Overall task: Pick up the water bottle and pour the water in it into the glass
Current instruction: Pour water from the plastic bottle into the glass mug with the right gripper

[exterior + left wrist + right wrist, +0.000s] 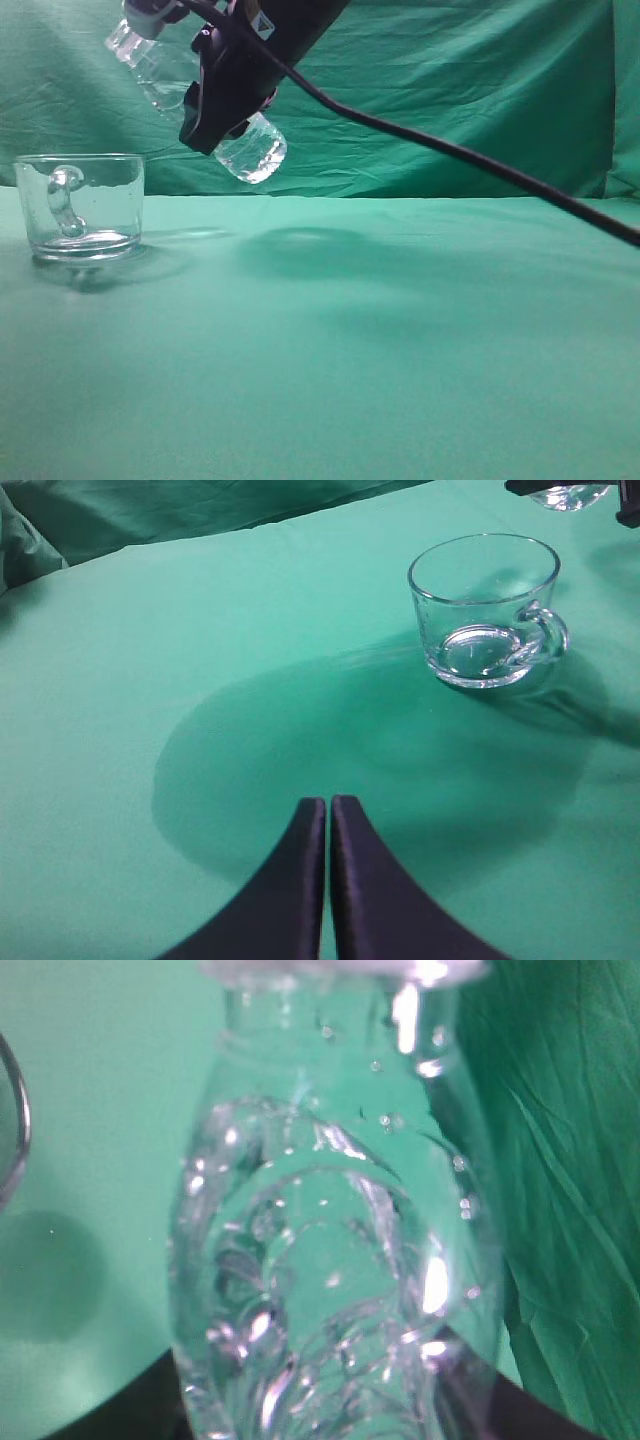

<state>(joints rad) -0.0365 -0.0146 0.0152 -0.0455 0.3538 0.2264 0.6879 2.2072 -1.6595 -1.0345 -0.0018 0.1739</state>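
Right gripper (pixel 228 100) covers bottle (pixel 250 150) middle; bottle mouth in view at upper left. Wrist view: bottle blurred, fingers blurred at bottom. Glass (pixel 12 1120) rim only, cropped left.

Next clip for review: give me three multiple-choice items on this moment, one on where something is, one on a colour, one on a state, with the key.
1. Where is the water bottle?
A. Lying on the cloth
B. Held in the air, up and right of the glass
C. Standing inside the glass

2. What colour is the tablecloth?
A. Green
B. White
C. Red

3. How are the left gripper's fingers?
A. Spread wide
B. Pressed together, holding nothing
C. Clamped on the handle

Key: B, the exterior view shows the right gripper holding it tilted above the glass; A, green in every view; B, the left wrist view shows the fingers touching.
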